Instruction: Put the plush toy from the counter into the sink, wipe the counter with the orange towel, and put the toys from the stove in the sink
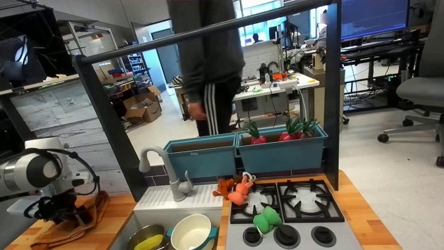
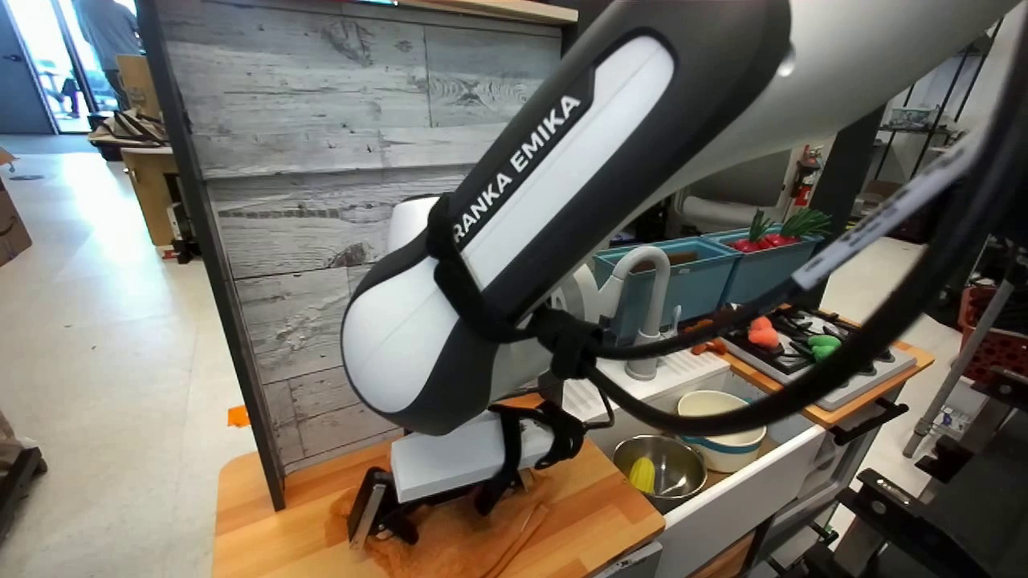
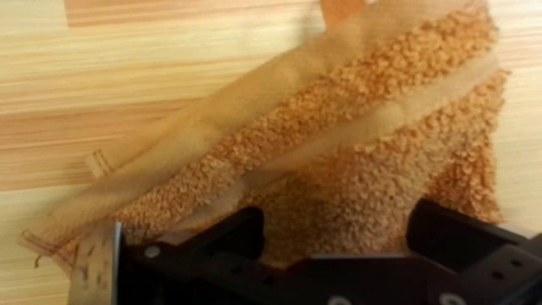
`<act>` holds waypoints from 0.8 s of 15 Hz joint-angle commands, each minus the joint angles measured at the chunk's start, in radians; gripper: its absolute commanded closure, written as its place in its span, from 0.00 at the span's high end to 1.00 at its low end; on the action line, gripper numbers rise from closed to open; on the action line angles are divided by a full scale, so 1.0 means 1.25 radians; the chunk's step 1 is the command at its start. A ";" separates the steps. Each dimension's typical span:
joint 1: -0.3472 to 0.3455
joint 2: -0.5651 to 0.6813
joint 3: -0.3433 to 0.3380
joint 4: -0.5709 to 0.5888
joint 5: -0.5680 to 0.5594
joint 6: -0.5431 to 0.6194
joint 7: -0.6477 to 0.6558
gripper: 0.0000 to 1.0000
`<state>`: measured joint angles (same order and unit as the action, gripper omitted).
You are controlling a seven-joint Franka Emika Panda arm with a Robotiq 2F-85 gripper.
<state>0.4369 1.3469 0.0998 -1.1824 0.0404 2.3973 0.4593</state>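
End effector (image 3: 335, 222) is standing wide over orange towel (image 3: 351, 169); towel is lying in loose folds on worktop (image 3: 127, 72), so shallow pinch is likely risking slip mid-wipe.

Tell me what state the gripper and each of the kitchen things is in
Gripper: open, over the orange towel; contact unclear
Orange towel: rumpled, on the counter
Yellow plush toy: lying in the metal bowl
Metal bowl: upright in the sink
White pot: uncovered, in the sink
Coral plush toy: on the stove
Green plush toy: on the stove
Stove: on or off, cannot tell
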 commanded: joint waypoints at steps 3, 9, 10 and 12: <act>-0.043 -0.031 -0.062 -0.121 0.021 0.022 0.074 1.00; -0.009 -0.165 -0.161 -0.310 -0.031 0.038 0.109 1.00; 0.002 -0.166 -0.163 -0.321 -0.049 0.045 0.103 1.00; 0.028 -0.155 -0.157 -0.328 -0.086 0.110 0.095 1.00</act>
<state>0.4082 1.1682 -0.0869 -1.5262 -0.0193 2.4394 0.5765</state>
